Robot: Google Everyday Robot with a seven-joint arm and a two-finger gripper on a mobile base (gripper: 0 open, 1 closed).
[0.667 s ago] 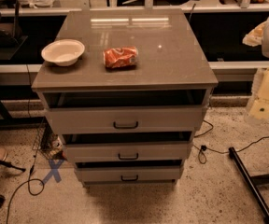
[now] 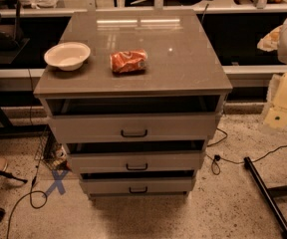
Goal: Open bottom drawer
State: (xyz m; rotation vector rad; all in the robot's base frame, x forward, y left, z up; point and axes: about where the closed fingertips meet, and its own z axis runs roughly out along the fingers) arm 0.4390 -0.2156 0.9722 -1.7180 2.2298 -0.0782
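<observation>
Bottom drawer (image 2: pixel 137 185), lowest in the desk (image 2: pixel 183 59) near the floor, looks almost shut; the claw (image 2: pixel 282 104), at the right edge well apart, spread or pressed together I cannot tell, should drop to the black handle (image 2: pixel 138 189) and pull straight outward.

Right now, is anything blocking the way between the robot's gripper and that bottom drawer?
Nothing visible does. The gripper hangs at the right edge, higher than the bottom drawer; only a thin cable lies on the floor between.
</observation>
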